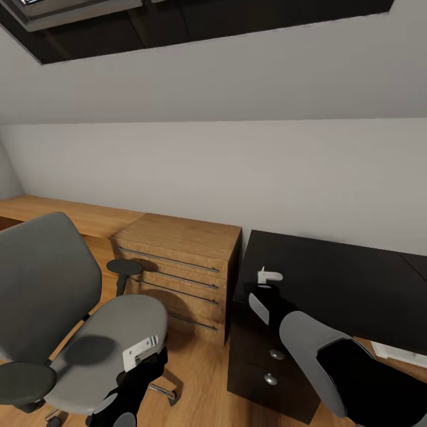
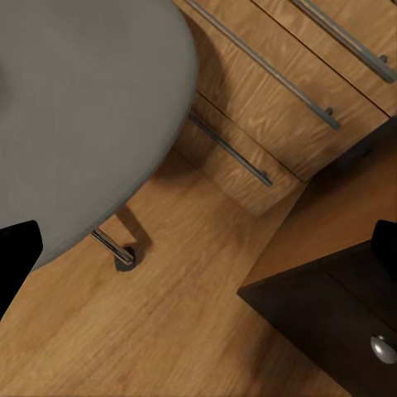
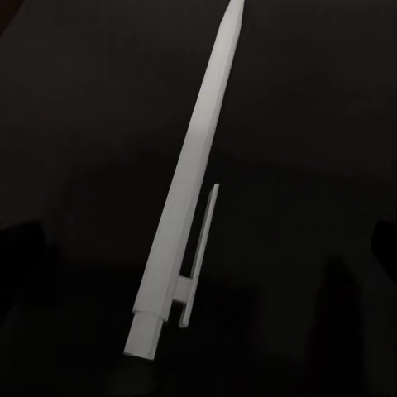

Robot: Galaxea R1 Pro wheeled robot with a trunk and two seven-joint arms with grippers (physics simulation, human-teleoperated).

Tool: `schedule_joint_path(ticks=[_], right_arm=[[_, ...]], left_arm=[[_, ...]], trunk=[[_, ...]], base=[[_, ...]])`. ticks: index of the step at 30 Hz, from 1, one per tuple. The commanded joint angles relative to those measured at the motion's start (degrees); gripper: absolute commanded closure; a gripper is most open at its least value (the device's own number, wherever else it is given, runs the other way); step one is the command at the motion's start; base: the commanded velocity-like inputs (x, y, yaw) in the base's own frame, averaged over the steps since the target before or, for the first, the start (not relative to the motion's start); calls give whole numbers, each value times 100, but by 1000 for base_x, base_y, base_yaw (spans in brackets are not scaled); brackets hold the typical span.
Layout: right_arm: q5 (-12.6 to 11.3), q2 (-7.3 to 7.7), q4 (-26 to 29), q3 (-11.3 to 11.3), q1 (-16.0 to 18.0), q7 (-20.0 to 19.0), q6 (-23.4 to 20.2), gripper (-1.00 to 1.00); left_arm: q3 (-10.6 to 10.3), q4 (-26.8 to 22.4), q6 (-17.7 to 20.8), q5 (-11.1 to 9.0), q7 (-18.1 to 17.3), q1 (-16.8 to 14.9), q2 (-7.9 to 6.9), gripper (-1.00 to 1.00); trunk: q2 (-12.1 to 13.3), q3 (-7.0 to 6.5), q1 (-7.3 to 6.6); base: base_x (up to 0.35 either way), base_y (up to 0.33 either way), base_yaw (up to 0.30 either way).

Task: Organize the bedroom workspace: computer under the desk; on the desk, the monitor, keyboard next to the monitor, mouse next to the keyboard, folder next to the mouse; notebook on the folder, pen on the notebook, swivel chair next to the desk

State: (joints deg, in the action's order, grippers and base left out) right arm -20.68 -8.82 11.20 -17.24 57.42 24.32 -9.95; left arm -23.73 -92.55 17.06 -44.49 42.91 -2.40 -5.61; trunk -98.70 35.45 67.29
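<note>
**Right end effector over a white pen on the black cabinet; swivel chair beside the left arm**

Nearest in the head view, the left end effector (image 1: 141, 351) hangs low at the front edge of the swivel chair (image 1: 77, 308), its white-tipped fingers above the grey seat's right rim. In the left wrist view its two dark fingertips (image 2: 16, 256) stand far apart at the picture's edges with nothing between them: released. Past them lie the grey seat (image 2: 83, 116), a chrome leg of the chair base, and the wooden floor (image 2: 165, 322).

The right arm reaches forward over the black drawer cabinet (image 1: 332, 279), and the right end effector (image 1: 268, 277) hangs just above the cabinet's glossy top near its left edge. The right wrist view looks straight down on a white pen (image 3: 186, 207) with a side clip, lying flat on the dark surface. The finger shadows sit wide on either side and touch nothing, so this end effector is released too.

The chair's tall grey back and black armrests stand at the left, the seat turned toward the cabinet's side.

Farther off, a light-wood chest of drawers (image 1: 178, 267) with long metal handles stands between chair and cabinet. A low light-wood bench (image 1: 59, 213) runs along the white wall (image 1: 237, 172) behind.
</note>
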Motion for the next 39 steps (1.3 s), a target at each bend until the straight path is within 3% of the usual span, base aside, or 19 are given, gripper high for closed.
schedule_joint_path(ticks=[1, 39], right_arm=[[-85, 3, -51, -16, -2, 27, -144, -100], [-77, 3, -40, -8, 2, 29, -236, -100]], left_arm=[[-10, -9, 17, -25, 42, -6, -5, -100], [-27, -9, 33, -26, 42, -6, -10, -100]], trunk=[[-2, 7, 0], [-2, 7, 0]], base=[[0, 0, 0], [17, 0, 0]])
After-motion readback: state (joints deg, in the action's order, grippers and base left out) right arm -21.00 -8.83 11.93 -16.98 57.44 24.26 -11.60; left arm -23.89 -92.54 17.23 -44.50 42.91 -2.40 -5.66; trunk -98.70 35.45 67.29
